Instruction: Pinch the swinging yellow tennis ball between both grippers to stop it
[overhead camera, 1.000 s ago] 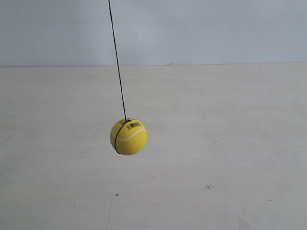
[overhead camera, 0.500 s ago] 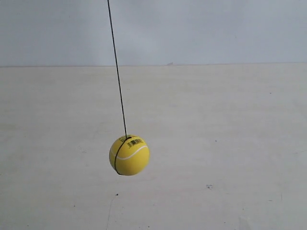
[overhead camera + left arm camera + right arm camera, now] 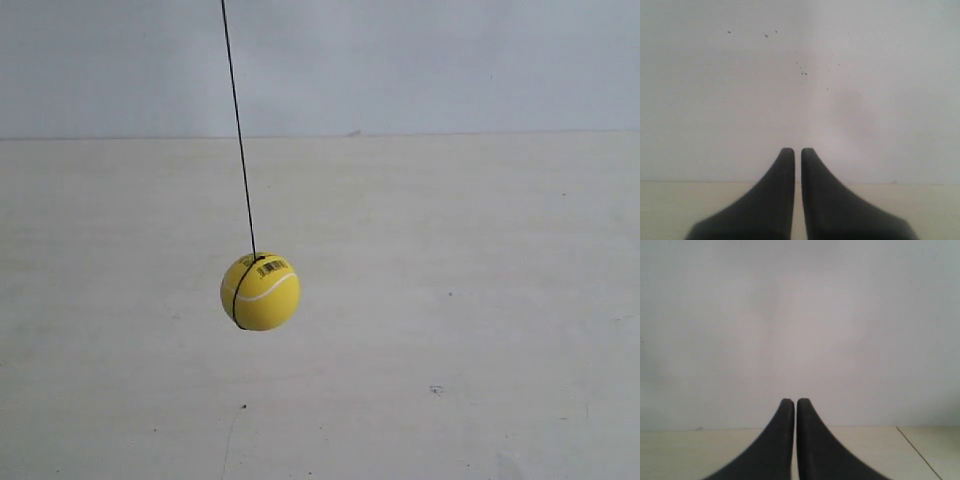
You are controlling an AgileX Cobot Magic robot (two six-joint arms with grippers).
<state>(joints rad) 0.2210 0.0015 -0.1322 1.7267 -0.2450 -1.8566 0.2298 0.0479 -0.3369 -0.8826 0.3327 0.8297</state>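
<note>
A yellow ball [image 3: 260,291] hangs in mid-air on a thin dark string [image 3: 238,130], clear of the pale counter [image 3: 450,300] beneath it, in the exterior view. The string enters at that view's top edge and slants slightly toward the view's right on its way down. It meets the ball at its top and runs on as a dark line around the ball's side at the view's left. A white curved seam [image 3: 270,291] crosses the ball's face, and a black barcode sticker [image 3: 272,267] sits just above it, near where the string joins. The ball lies left of centre in that view, below the line where the counter meets a plain grey-white wall [image 3: 420,60].

The left end effector [image 3: 797,151], seen from its own wrist camera, has its two black tapered jaws drawn almost together, with only a thin slit of light between them, and it grips nothing. It points at pale wall marked with a few small dark specks [image 3: 802,72], with a strip of counter at the wall's foot.

The right end effector [image 3: 795,401], seen from its wrist camera, likewise has its jaws all but touching and nothing in its grip. It faces bare wall and the band of counter at its foot.

How far either end effector stands from the ball cannot be told.
</note>
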